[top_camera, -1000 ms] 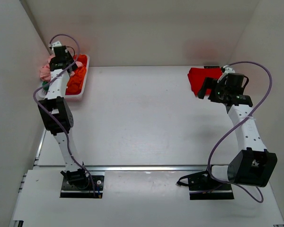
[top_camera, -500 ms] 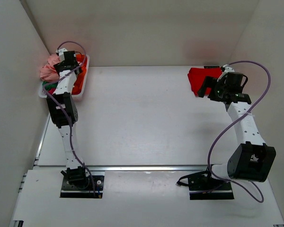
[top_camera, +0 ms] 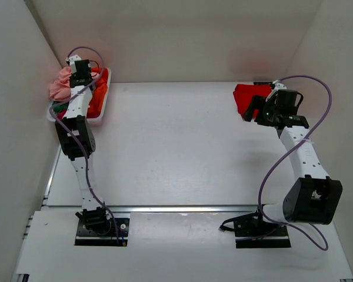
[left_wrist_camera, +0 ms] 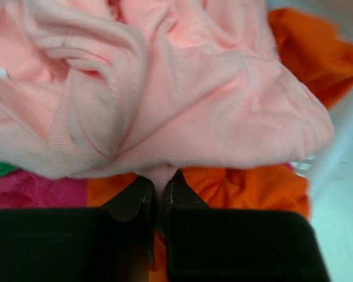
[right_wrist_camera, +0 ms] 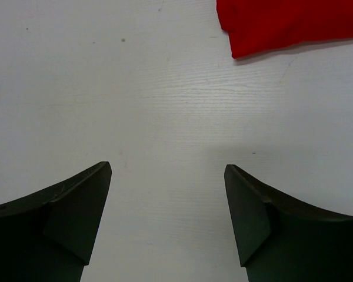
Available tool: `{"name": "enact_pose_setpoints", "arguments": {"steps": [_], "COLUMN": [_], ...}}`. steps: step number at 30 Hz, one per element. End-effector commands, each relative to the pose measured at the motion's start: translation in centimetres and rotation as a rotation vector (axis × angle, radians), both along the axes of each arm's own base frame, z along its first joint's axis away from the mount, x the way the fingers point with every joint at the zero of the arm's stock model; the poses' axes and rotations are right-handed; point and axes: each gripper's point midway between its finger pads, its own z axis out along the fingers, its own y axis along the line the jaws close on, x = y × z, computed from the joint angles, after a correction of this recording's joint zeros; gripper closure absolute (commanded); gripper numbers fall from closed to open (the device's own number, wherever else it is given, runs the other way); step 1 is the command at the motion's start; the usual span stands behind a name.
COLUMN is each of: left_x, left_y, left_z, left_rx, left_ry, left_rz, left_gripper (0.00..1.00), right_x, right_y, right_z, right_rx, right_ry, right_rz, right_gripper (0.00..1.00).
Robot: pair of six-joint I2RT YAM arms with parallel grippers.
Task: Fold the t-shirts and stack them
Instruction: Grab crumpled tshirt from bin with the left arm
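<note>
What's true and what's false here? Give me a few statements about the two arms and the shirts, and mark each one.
1. The red shirt lies in the basket. False: it lies on the table, close to the right gripper.
2. The right gripper is open and holds nothing. True.
3. The left gripper is wide open. False: its fingers are nearly together, pinching a fold of the pale pink shirt.
4. The pale pink shirt lies on top of the orange shirt. True.
</note>
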Motion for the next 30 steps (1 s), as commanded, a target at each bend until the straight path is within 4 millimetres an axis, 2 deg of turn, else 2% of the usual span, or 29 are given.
{"name": "enact_pose_setpoints", "arguments": {"steps": [1, 3, 4, 5, 7, 8, 9, 11, 12, 13, 14, 15, 17, 18, 20, 23, 26, 27, 28, 30], "left_x": [-0.6, -1.2, -1.8, -2.1, -2.8, -2.8, -3.1, -3.2, -3.2, -3.1, -3.1, -2.9, -2.8, -2.7, -2.5, -3.1, -4.6, -5.4, -5.5, -6.3], "left_y": [-2.6, -2.7, -2.6, -2.5, -1.9, -1.8, -1.7, -2.1, -1.9, -2.6, -2.5, -3.0, -2.7, -2.1, -2.3, -2.4, -3.2, -3.2, -3.9, -4.2], "left_z": [16.8, 17.8, 17.8, 18.0, 18.0, 18.1, 18.0, 16.6, 16.4, 16.0, 15.3, 15.2, 14.1, 13.8, 12.9, 11.3, 8.5, 6.9, 6.5, 4.2], "left_rx": [0.047, 0.029, 0.019, 0.012, 0.008, 0.01, 0.007, -0.014, -0.016, -0.024, -0.031, -0.032, -0.032, -0.029, -0.036, -0.055, -0.026, -0.008, 0.008, 0.048], "left_ry": [-0.318, -0.336, -0.332, -0.343, -0.348, -0.353, -0.353, -0.33, -0.33, -0.325, -0.314, -0.315, -0.292, -0.286, -0.271, -0.205, -0.097, -0.049, -0.035, 0.039], "left_rz": [-0.088, -0.105, -0.108, -0.111, -0.109, -0.109, -0.112, -0.13, -0.129, -0.152, -0.154, -0.165, -0.15, -0.133, -0.13, -0.137, -0.124, -0.119, -0.12, -0.112], "left_gripper": [0.91, 0.92, 0.87, 0.75, 0.77, 0.75, 0.72, 0.71, 0.63, 0.52, 0.31, 0.19, 0.12, 0.25, 0.33, 0.12, 0.06, 0.05, 0.03, 0.01], "right_x": [0.3, 0.2, 0.0, -0.1, -0.5, -0.6, -0.6, -0.8, -0.5, -0.6, -0.7, -0.5, -0.7, -0.7, -0.7, -0.7, -0.7, -0.7, -0.7, -0.8], "right_y": [1.1, 1.4, 1.5, 1.5, 1.6, 1.6, 1.7, 2.0, 1.8, 1.7, 1.7, 1.6, 1.3, 1.5, 1.3, 1.0, 1.1, 1.1, 1.1, 1.3], "right_z": [2.9, 3.0, 3.4, 3.3, 3.6, 3.6, 3.7, 3.4, 3.3, 3.5, 3.5, 3.7, 3.5, 3.4, 3.0, 2.8, 2.4, 2.2, 2.2, 1.8], "right_rx": [0.041, 0.051, 0.047, 0.052, 0.061, 0.063, 0.066, 0.074, 0.067, 0.064, 0.066, 0.063, 0.067, 0.069, 0.074, 0.07, 0.074, 0.078, 0.08, 0.079], "right_ry": [-0.092, -0.095, -0.109, -0.104, -0.112, -0.111, -0.118, -0.105, -0.107, -0.112, -0.114, -0.122, -0.116, -0.12, -0.108, -0.107, -0.105, -0.101, -0.098, -0.093], "right_rz": [0.014, 0.019, 0.019, 0.022, 0.025, 0.028, 0.034, 0.043, 0.04, 0.035, 0.038, 0.037, 0.03, 0.039, 0.03, 0.022, 0.029, 0.026, 0.023, 0.029], "right_gripper": [0.24, 0.26, 0.27, 0.27, 0.28, 0.34, 0.37, 0.39, 0.38, 0.38, 0.38, 0.38, 0.38, 0.38, 0.38, 0.38, 0.37, 0.37, 0.37, 0.37]}}
